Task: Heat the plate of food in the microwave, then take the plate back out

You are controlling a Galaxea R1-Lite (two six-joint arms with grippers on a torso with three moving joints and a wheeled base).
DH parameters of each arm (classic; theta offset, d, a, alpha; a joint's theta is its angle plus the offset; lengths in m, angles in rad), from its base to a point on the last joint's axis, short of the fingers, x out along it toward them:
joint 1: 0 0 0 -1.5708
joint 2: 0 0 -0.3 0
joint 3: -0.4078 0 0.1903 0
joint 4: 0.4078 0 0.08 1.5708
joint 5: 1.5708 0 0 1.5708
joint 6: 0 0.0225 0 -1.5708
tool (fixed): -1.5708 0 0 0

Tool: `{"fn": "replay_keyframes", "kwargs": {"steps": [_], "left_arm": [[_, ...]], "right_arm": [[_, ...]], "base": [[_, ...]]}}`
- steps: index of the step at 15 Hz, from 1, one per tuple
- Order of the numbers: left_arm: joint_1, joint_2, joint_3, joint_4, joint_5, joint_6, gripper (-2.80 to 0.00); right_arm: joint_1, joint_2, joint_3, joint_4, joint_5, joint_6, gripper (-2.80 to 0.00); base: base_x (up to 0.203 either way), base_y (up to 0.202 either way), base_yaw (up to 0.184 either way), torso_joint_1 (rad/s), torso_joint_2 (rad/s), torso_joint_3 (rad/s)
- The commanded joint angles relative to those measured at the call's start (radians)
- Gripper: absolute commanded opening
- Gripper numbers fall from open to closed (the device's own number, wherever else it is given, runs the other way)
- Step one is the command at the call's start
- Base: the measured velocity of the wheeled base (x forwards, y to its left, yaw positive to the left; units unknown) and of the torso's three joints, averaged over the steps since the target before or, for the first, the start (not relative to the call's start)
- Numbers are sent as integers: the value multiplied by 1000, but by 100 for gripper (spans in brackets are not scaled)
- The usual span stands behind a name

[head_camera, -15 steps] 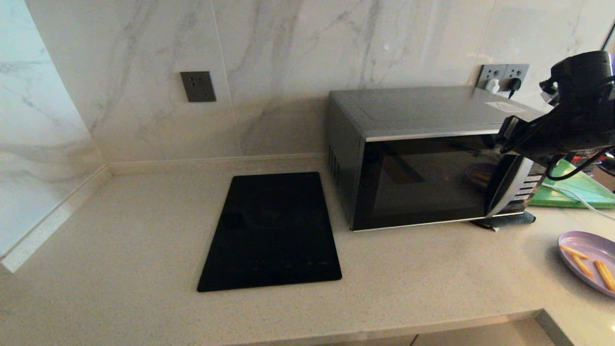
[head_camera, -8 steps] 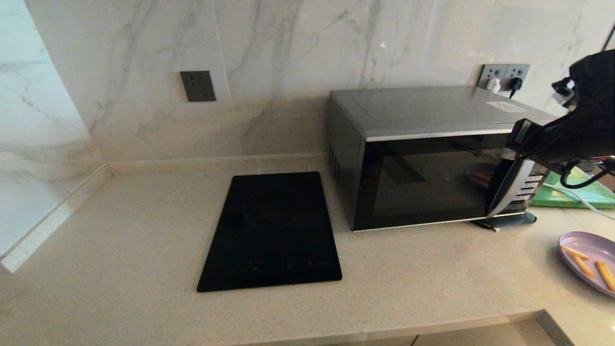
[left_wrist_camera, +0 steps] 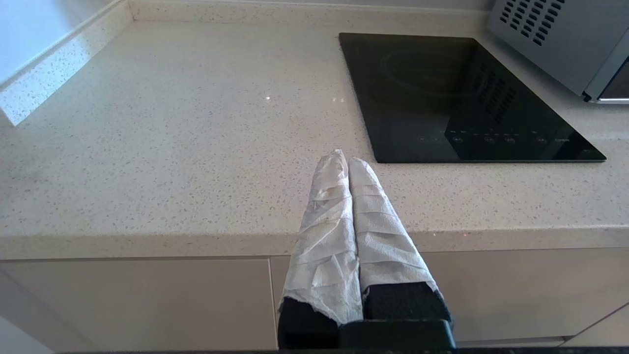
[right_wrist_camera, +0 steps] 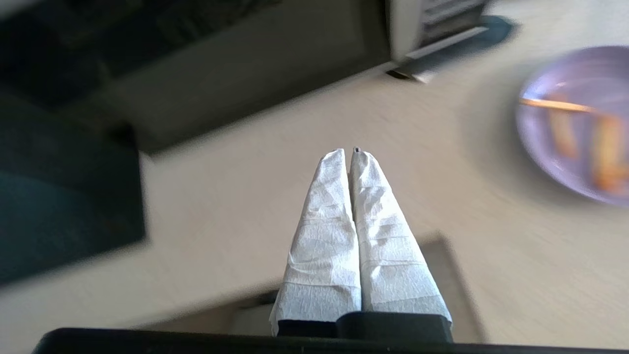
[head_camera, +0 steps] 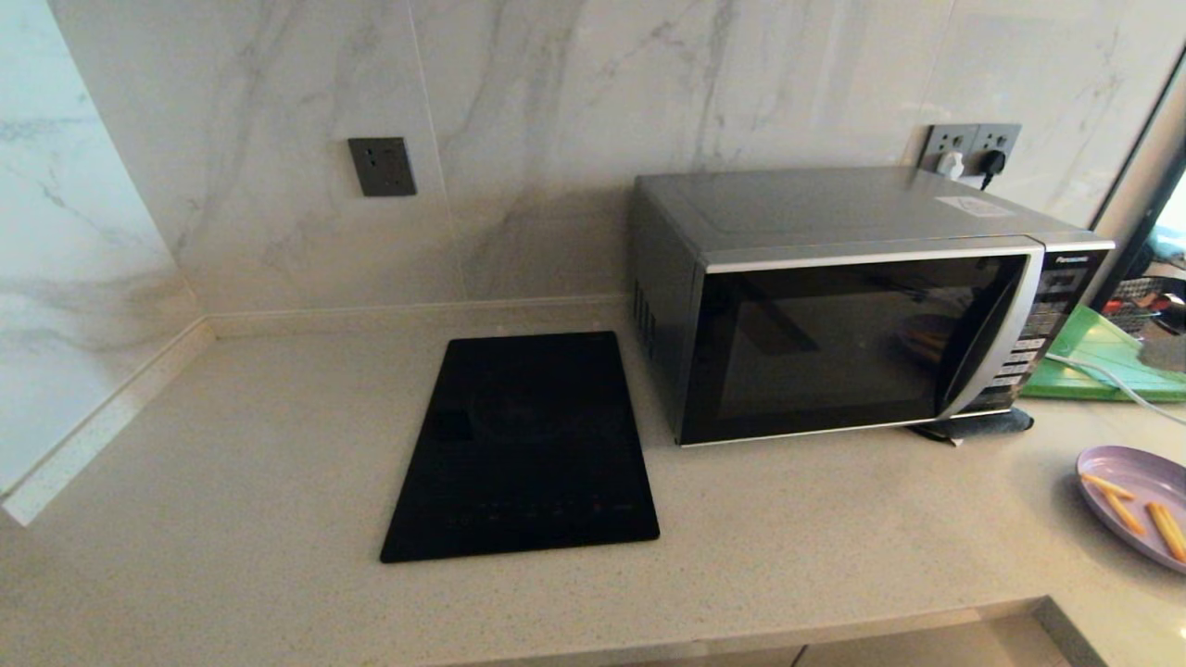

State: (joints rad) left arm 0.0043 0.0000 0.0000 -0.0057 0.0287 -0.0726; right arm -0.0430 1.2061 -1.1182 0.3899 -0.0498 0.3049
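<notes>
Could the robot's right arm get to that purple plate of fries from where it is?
Probably yes. The right gripper, fingers shut, hangs above bare counter with the plate of food close by and nothing between them. The plate sits in the open, clear of the closed microwave. It would need to open first.

The head view is dim and sharp, with daylight entering at the far right and the microwave casting a soft shadow on the wall. The right wrist view is motion-blurred, smearing the plate of food. The left wrist view is bright and crisp, with small glints on the table.
</notes>
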Motion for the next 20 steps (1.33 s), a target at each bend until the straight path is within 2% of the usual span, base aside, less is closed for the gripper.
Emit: {"fn": "replay_keyframes", "kwargs": {"steps": [1,9,12,14,18,20], "left_arm": [[0,2,0,0,0,-1,-280],[0,2,0,0,0,-1,-280],[0,2,0,0,0,-1,-280],[0,1,0,0,0,-1,-280],[0,2,0,0,0,-1,-280],[0,2,0,0,0,-1,-280]], "right_arm": [[32,-277,105,30,-24,-46,-280],[91,-859,398,64,-109,-110,-280],[82,-994,477,65,-115,-114,-280],[52,-1068,510,70,-81,-123,-280],[46,-1209,533,194,-60,-149,-280],[45,-1206,586,213,-71,-137,-280]], "base": [[0,0,0,0,0,0],[0,0,0,0,0,0],[0,0,0,0,0,0],[0,0,0,0,0,0],[0,0,0,0,0,0],[0,0,0,0,0,0]]}}
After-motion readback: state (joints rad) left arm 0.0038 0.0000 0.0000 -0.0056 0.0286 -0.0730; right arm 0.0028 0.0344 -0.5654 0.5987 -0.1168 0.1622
